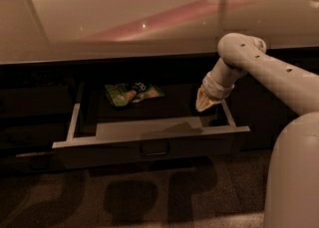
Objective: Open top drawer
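Dark grey panelling faces the top drawer (pixel 99 153), which is seen standing well out from under the pale countertop (pixel 124 18), with its light rim and flat grey floor exposed. A green snack packet (pixel 132 93) is seen lying at the back left of the interior. The gripper (pixel 205 103) is placed inside the drawer, close to the right wall and behind the front panel. Whether it is spread or pressed together cannot be told. The drawer is judged to be rigid, carried on slides, light with so little in it, and not fragile. Hold is best taken at the small central handle (pixel 154 147), or the front panel may be drawn from behind. A straight outward pull is called for, so that the slides are not jammed.
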